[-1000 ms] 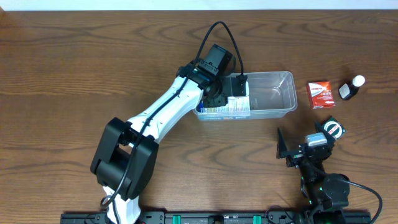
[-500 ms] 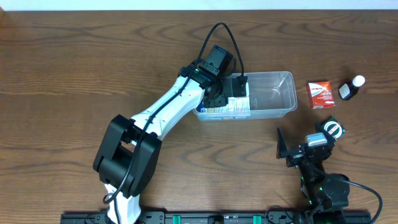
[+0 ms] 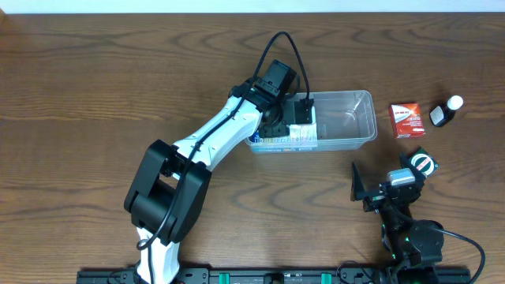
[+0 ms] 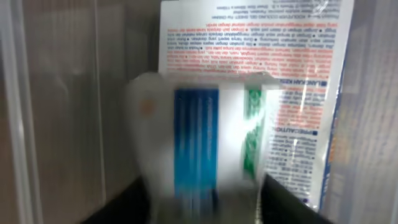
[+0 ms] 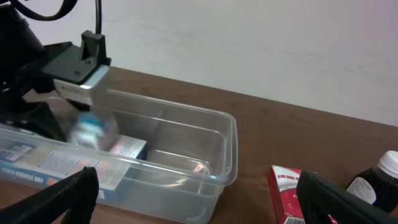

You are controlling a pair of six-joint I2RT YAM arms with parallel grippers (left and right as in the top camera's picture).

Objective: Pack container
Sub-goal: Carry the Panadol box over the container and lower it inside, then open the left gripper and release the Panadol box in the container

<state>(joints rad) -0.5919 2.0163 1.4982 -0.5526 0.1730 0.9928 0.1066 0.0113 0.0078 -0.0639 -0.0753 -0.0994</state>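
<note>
The container (image 3: 372,110) sits open side up near the middle of the table (image 3: 95,95). Its long axis runs left to right in the overhead view, with one long wall towards the robot, so either arm can reach in from above.

The left gripper (image 3: 301,118) hangs inside the container's left end, above a flat printed carton (image 3: 284,140) that lies lengthwise along the near wall. A small white box with blue and green stripes (image 4: 199,143) shows between its fingers (the box is blurred in both wrist views). It cannot be told whether the fingers are clamped on it or are letting it go. Judged from this pose, the step is placing the small box beside the carton.

The right gripper (image 5: 196,180) rests near the robot's base, with fingers wide apart and empty. A red box (image 3: 408,120) and a dark bottle (image 3: 446,112) stand outside, just right of the container, probably awaiting packing.
</note>
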